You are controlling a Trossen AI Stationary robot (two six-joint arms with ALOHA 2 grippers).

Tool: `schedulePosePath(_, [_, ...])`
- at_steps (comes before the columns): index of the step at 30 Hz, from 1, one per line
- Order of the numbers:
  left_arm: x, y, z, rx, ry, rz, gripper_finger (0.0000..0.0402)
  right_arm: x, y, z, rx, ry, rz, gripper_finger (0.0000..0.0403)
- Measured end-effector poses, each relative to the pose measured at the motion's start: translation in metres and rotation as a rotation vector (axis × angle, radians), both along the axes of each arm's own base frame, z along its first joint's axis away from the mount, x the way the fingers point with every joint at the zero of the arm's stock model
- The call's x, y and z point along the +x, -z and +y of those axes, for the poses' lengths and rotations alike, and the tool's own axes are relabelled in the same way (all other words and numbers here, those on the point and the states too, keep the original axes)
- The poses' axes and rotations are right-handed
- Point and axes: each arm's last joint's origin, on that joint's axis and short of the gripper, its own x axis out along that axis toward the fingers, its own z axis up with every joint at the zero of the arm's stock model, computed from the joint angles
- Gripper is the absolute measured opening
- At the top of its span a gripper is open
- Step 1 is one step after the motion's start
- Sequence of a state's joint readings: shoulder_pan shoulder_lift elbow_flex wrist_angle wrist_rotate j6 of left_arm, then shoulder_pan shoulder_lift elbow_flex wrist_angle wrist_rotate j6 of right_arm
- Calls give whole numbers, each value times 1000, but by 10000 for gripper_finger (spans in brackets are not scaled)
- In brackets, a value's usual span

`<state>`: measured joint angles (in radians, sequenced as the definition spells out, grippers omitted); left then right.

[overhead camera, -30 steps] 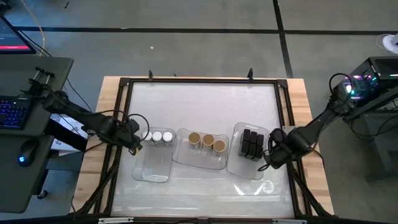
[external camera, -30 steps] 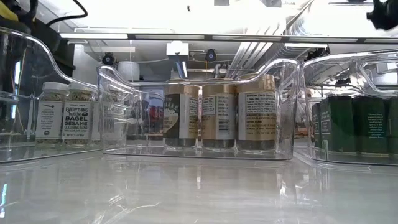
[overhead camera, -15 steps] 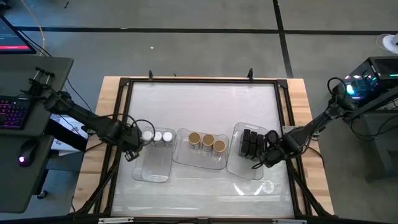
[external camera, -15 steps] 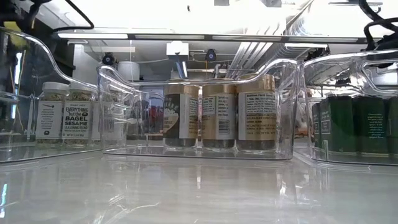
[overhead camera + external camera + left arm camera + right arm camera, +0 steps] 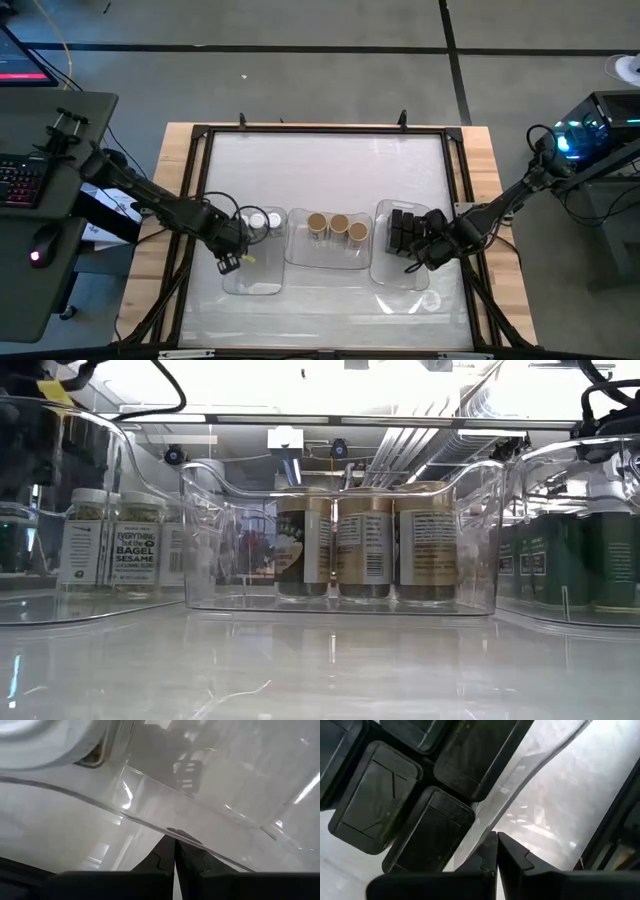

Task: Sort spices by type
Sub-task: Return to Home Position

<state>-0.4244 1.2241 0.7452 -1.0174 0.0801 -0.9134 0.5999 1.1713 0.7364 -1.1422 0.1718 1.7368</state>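
Table [image 5: 320,160]: three clear trays stood in a row along its near half: left tray [image 5: 262,282], middle tray [image 5: 325,260], right tray [image 5: 393,280].

Left gripper [image 5: 236,248]: over the left tray, at its side away from the middle tray. Fingers drawn together in the left wrist view [image 5: 175,851], tips against the tray's clear rim. Could not tell whether the rim was pinched between them.

Right gripper [image 5: 413,257]: over the right tray. Fingers likewise together [image 5: 495,851], tips at the tray's clear wall. Pinch again not resolvable.

Spices:
- White-lidded jars [image 5: 258,222] in the left tray's far end, just beside the left gripper. Two lids were visible from above.
- Tan-topped jars [image 5: 338,226], three in a row in the middle tray, between the two grippers.
- Black boxes [image 5: 402,230] packed together in the right tray's far end, just beside the right gripper.

View differences: the low view alone showed the jar labels [image 5: 134,550], one reading "Everything but the Bagel Sesame". The right wrist view alone showed the creased box tops [image 5: 427,832] close up.
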Motion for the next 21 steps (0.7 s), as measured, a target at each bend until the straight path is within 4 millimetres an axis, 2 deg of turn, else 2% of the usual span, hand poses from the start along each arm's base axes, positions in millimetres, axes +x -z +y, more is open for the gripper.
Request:
schedulePosePath(5, [9,9,-2,63,-51,-9,0,1,0,-1,-40,-52,-14,0])
schedulePosePath(10, [8,8,0,80,-87,-11,0,-1,-1,-1,-26,-127,25,0])
schedulePosePath(13, [2,-4,3,98,-87,15,0,-4,-14,0,-4,-156,84,0])
schedulePosePath(16, [-7,-21,9,160,-93,20,0,-8,-35,1,-32,-194,134,0])
schedulePosePath(19, [-7,-42,14,192,-108,-129,0,-9,-53,0,-58,-207,128,0])
schedulePosePath(21, [-3,-55,17,215,-84,-313,0,-8,-61,0,-60,-221,81,0])
